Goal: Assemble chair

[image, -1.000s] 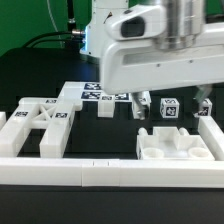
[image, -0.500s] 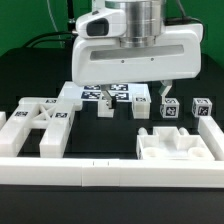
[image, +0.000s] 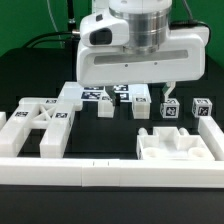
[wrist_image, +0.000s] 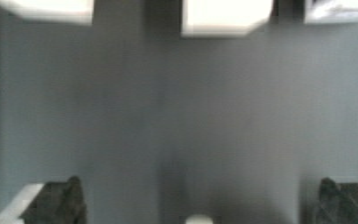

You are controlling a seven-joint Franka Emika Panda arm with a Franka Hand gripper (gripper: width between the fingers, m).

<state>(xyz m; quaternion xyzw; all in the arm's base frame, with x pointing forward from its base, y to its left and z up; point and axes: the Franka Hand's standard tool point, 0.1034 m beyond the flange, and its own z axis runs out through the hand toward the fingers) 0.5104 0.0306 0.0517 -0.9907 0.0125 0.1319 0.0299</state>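
The chair lies in separate white pieces on the black table. The X-braced panel (image: 40,125) is at the exterior view's left. The slab (image: 175,148) sits at the front right. Square posts with marker tags stand in a row behind: one (image: 105,105), a second (image: 143,107), a third (image: 170,110), and more at the right end. My gripper (image: 140,93) hangs above this row, open, with nothing between its fingers. The wrist view is blurred: the gripper (wrist_image: 197,200) shows wide-apart fingertips (wrist_image: 51,200) over bare table, with a white piece (wrist_image: 229,15) beyond.
The marker board (image: 98,93) lies behind the posts. A long low white border rail (image: 110,172) runs along the front, with a side rail (image: 214,132) at the exterior view's right.
The gripper has shifted toward the exterior view's left over the row of posts and is still moving. Its jaws stayed open. No chair piece has moved.
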